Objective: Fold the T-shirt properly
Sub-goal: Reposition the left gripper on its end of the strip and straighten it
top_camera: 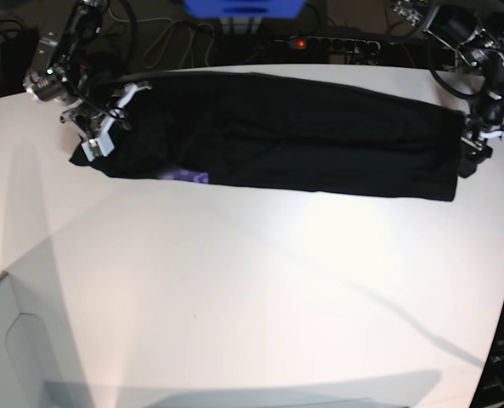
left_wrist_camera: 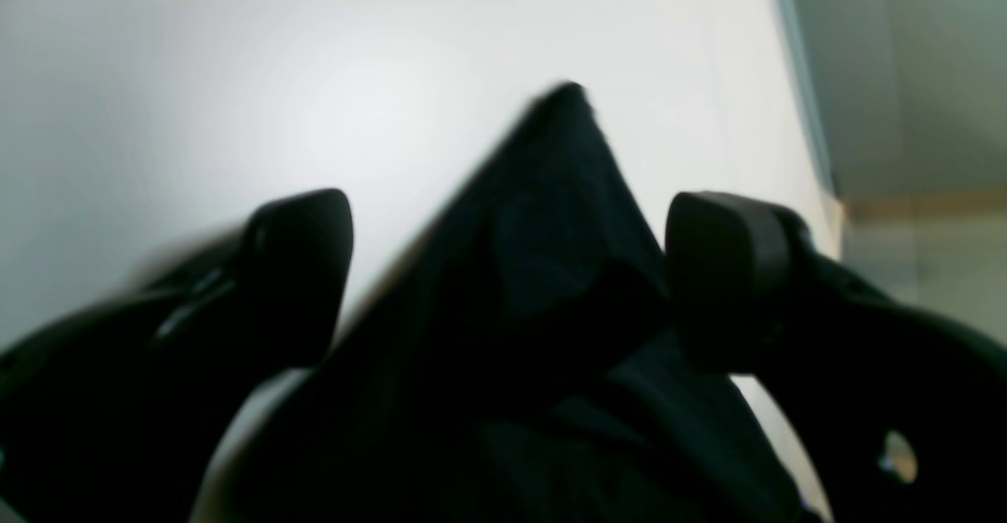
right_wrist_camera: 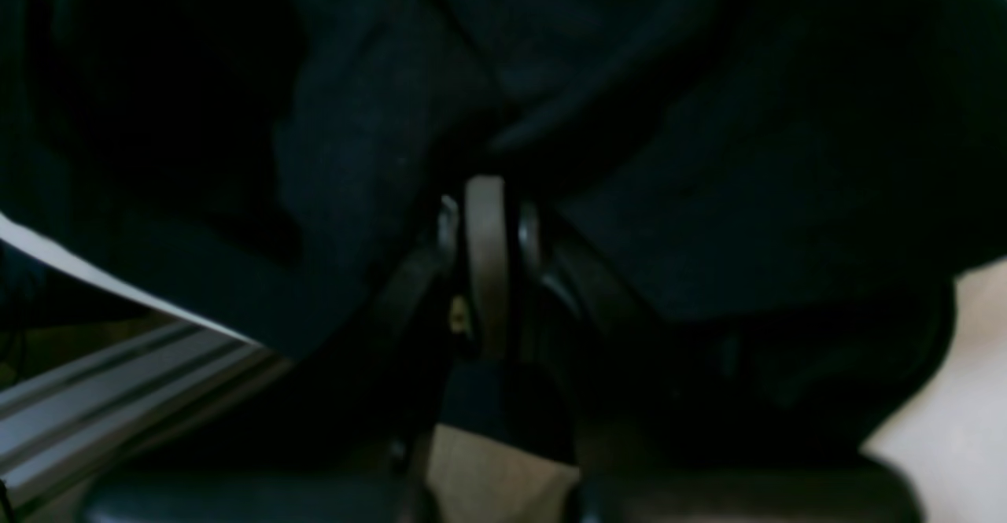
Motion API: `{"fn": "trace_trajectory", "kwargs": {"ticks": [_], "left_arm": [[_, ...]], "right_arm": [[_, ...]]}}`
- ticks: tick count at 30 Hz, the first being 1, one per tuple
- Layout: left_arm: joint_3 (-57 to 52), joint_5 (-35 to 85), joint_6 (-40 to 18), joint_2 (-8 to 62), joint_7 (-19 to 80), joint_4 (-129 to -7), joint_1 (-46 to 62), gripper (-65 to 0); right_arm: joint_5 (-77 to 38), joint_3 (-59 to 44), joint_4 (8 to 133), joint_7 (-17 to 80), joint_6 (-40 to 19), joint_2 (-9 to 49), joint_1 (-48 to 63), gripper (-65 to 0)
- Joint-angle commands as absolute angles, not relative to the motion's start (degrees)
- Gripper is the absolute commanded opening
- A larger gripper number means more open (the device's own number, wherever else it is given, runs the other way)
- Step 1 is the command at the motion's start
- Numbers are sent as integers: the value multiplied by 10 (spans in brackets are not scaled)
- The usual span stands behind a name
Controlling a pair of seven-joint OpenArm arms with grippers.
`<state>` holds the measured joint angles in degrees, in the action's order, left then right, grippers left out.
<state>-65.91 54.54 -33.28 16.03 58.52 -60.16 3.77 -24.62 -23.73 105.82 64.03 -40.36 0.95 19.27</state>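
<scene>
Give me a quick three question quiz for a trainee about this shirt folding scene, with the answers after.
1. True or false: the left gripper has its jaws apart around a corner of the T-shirt.
2. Which gripper is shut on the cloth? A. left B. right
3. Fill in: a patch of ____ print peeks out at the shirt's near edge.

Key: 1. True. 2. B, the right gripper. 3. Purple, beside the white table.

2 black arms (top_camera: 82,51) with looping cables; rounded matte-black tool pads (left_wrist_camera: 728,271).
</scene>
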Motion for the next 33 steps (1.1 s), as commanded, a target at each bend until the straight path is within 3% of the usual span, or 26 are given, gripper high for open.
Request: {"fn": "trace_trajectory", "kwargs": {"ticks": [1,11,24,33], "left_arm": [[-647,513,-323,158,614,-602,36,-37],[-582,512,-322,152,620,-601,34,-37],[-584,513,-322,173,620,-607,116,-37],[-584,513,-322,173,618,-607,116,-37]], "right_arm": [[-256,-240,1069,633,-400,13,191,-650],[-256,-240,1070,633,-400,12,191,-650],[-256,-240,1071,633,-400,10,191,-650],[-256,-240,1071,633,-400,10,191,-650]]}}
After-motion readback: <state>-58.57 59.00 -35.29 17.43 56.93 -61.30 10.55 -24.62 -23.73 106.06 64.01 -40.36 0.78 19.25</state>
